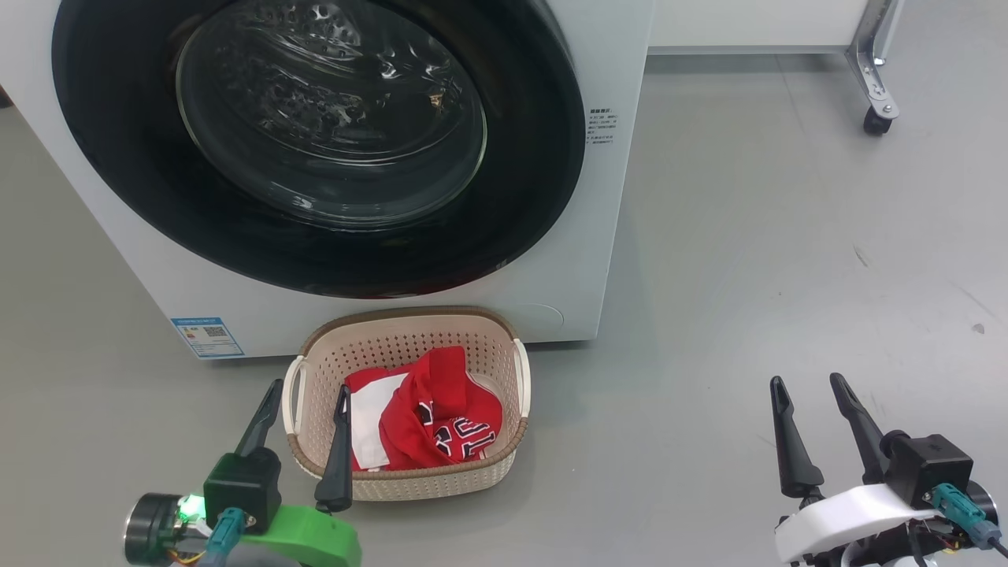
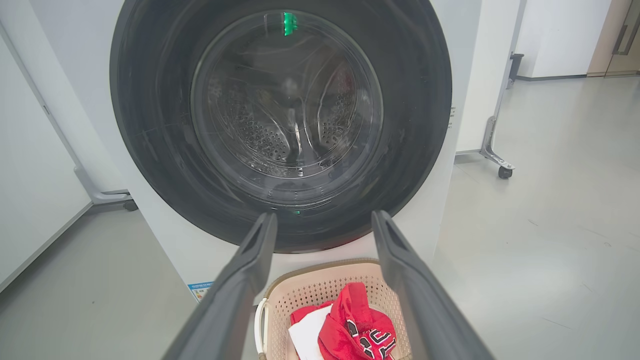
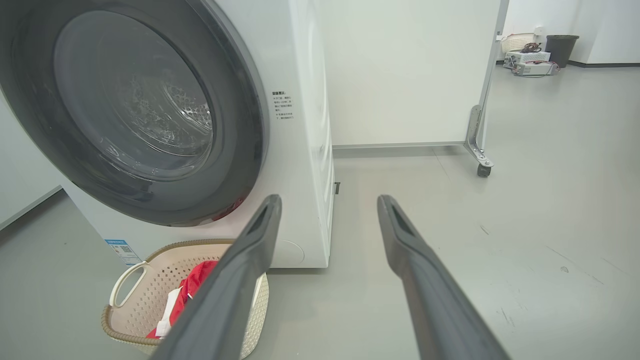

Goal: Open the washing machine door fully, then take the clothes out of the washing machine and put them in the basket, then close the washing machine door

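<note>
Left gripper (image 1: 309,385): wearing green shell (image 1: 319,537), black block (image 1: 242,482), lower left.
Right gripper (image 1: 807,378): wearing white shell (image 1: 846,510), teal plug (image 1: 955,504), lower right.

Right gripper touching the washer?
Apart. Head view: the right gripper sits well to the right of the washer, jaws open, with a wide stretch of grey floor showing between them.

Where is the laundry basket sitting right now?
In the head view the basket sits on the floor at lower centre-left, just in front of the washing machine, with the left gripper by its left rim.
</note>
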Controlling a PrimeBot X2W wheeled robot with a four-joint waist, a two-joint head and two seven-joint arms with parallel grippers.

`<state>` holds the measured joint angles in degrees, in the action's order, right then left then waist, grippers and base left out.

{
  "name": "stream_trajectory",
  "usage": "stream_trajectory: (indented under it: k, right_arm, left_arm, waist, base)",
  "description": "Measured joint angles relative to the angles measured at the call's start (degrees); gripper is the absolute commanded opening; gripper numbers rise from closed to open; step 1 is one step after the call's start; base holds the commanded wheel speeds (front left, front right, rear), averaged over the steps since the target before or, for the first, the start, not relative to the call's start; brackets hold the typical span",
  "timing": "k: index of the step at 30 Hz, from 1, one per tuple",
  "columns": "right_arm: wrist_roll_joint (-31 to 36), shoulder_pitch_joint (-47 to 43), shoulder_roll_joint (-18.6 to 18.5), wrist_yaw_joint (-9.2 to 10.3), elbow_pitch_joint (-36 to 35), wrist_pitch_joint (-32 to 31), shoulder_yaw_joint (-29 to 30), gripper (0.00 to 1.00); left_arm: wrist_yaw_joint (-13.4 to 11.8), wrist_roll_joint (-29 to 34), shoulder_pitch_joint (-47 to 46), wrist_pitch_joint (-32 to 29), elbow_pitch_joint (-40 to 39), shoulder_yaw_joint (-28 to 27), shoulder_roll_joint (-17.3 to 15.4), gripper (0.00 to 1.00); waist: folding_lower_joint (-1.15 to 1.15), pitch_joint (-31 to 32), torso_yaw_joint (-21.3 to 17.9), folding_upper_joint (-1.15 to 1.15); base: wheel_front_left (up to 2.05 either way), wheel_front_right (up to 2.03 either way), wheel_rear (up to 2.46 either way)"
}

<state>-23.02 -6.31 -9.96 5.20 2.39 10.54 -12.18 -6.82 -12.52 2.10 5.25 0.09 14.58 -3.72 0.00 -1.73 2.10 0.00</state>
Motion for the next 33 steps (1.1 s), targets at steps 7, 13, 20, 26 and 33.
stream_trajectory:
  k: [7, 13, 20, 26, 33]
  right_arm:
    - [0.05, -0.37, 0.68, 0.00, 1.07, -0.40, -0.21, 0.00]
    - [-0.98, -1.40, 1.64, -0.10, 2.53, -0.40, -0.59, 0.00]
    - [-6.53, -1.40, 2.11, -1.07, 2.29, -0.46, -0.03, 0.00]
    - [-11.41, -1.37, 2.44, -1.60, 2.31, -1.53, 1.22, 0.00]
    - [-16.39, -1.19, 2.75, -2.13, 2.53, -2.43, 2.43, 0.00]
  left_arm:
    - [0.01, -0.01, 0.40, -0.15, 1.72, 0.35, 0.29, 0.00]
    - [0.01, -0.91, 1.83, -0.14, 2.68, 0.99, 0.58, 0.00]
    - [0.08, -6.73, 3.24, 0.36, 0.68, 1.46, 0.60, 0.00]
    - [0.40, -12.85, 3.22, 0.36, 0.43, 0.00, 0.63, 0.00]
    - [0.66, -18.86, 3.20, 0.02, 0.58, -1.53, 0.63, 0.00]
  waist:
    - [0.00, -0.12, 0.05, 0.00]
    - [0.00, -0.13, 0.00, 0.00]
    - [0.00, -0.06, -0.19, 0.00]
    - [0.00, -0.02, -0.32, 0.00]
    - [0.00, 0.08, -0.49, 0.00]
  base:
    - [0.00, 0.00, 0.00]
    - [0.00, 0.00, 0.00]
    - [0.00, 0.00, 0.00]
    - [0.00, 0.00, 0.00]
    - [0.00, 0.00, 0.00]
